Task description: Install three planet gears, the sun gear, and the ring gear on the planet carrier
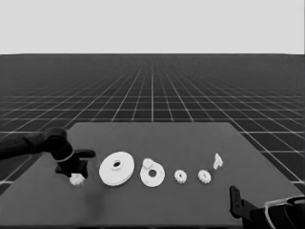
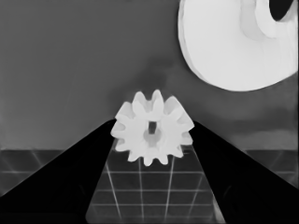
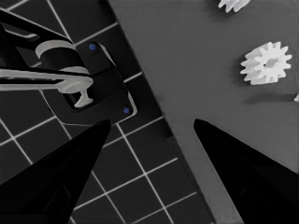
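Planet gear (image 2: 152, 134) sits between left gripper (image 2: 154, 140) fingers.

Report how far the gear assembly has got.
Done: one gear lies at the smaller round part's rim, seating unclear. In hand: the left gripper straddles a gear at the table's left end. Left: two loose gears and the larger round part. Right gripper waits, open.
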`<control>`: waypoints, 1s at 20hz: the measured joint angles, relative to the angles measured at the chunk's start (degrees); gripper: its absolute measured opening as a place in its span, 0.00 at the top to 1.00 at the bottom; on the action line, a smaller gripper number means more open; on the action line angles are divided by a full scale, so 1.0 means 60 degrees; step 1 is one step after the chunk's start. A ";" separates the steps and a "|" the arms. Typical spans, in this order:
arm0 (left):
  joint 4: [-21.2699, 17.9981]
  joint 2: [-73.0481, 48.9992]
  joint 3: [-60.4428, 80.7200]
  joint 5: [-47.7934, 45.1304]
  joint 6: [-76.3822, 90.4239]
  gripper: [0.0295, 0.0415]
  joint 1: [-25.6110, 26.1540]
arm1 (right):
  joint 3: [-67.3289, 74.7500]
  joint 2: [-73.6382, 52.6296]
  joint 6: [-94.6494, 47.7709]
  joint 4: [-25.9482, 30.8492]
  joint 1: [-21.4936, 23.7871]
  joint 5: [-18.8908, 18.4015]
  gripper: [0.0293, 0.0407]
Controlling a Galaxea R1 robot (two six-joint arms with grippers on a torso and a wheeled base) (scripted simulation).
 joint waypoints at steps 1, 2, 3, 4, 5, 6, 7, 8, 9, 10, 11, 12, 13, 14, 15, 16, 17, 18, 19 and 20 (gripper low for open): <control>-0.0038 -0.0004 0.0007 0.0022 0.0000 0.86 -0.0041 | 0.0000 0.0000 0.0000 0.0000 0.0000 0.0000 0.19; -0.0060 -0.0006 0.0010 0.0034 0.0000 0.86 -0.0065 | 0.0000 0.0000 0.0000 0.0000 0.0000 0.0000 0.19; -0.0073 -0.0007 0.0012 0.0042 0.0000 0.86 -0.0079 | 0.0000 0.0000 0.0000 0.0000 0.0000 0.0000 0.19; -0.0081 -0.0008 0.0012 0.0046 0.0000 0.86 -0.0087 | 0.0000 0.0000 0.0000 0.0000 0.0000 0.0000 0.19; 0.0237 0.1648 0.0616 0.0747 -0.3412 0.86 -0.0160 | 0.0000 0.0000 0.0000 0.0000 0.0000 0.0000 0.19; 0.0201 0.4297 0.0221 0.1124 -0.5041 0.86 -0.0205 | 0.0000 0.0000 0.0000 0.0000 0.0000 0.0000 0.19; 0.0125 0.5967 -0.0785 0.1180 -0.5355 0.86 -0.0223 | 0.0000 0.0000 0.0000 0.0000 0.0000 0.0000 0.19; 0.0084 0.6898 -0.1645 0.1151 -0.5267 0.86 -0.0231 | 0.0000 0.0000 0.0000 0.0000 0.0000 0.0000 0.19; 0.0061 0.7415 -0.2239 0.1117 -0.5129 0.87 -0.0234 | 0.0000 0.0000 0.0000 0.0000 0.0000 0.0000 0.19; 0.0049 0.7708 -0.2618 0.1093 -0.5019 0.87 -0.0234 | 0.0000 0.0000 0.0000 0.0000 0.0000 0.0000 0.19; 0.0041 0.7876 -0.2852 0.1077 -0.4945 0.87 -0.0233 | 0.0000 0.0000 0.0000 0.0000 0.0000 0.0000 0.19; 0.0037 0.7972 -0.2994 0.1068 -0.4898 0.87 -0.0231 | 0.0000 0.0000 0.0000 0.0000 0.0000 0.0000 0.19; 0.0035 0.8027 -0.3079 0.1062 -0.4869 0.87 -0.0230 | 0.0000 0.0000 0.0000 0.0000 0.0000 0.0000 0.19; 0.0034 0.8059 -0.3130 0.1059 -0.4852 0.87 -0.0229 | 0.0000 0.0000 0.0000 0.0000 0.0000 0.0000 0.19; 0.0723 0.8127 -0.3428 0.0998 -0.4628 0.87 0.0417 | 0.0000 0.0000 0.0000 0.0000 0.0000 0.0000 0.19; 0.1119 0.8178 -0.3678 0.0924 -0.4452 0.87 0.0862 | 0.0000 0.0000 0.0000 0.0000 0.0000 0.0000 0.19; 0.1342 0.8216 -0.3856 0.0863 -0.4331 0.87 0.1103 | 0.0000 0.0000 0.0000 0.0000 0.0000 0.0000 0.19; 0.1469 0.8241 -0.3969 0.0820 -0.4256 0.87 0.1235 | 0.0000 0.0000 0.0000 0.0000 0.0000 0.0000 0.19; 0.1542 0.8258 -0.4036 0.0793 -0.4211 0.87 0.1304 | 0.0000 0.0000 0.0000 0.0000 0.0000 0.0000 0.19; 0.1585 0.8267 -0.4076 0.0777 -0.4185 0.87 0.1340 | 0.0000 0.0000 0.0000 0.0000 0.0000 0.0000 0.19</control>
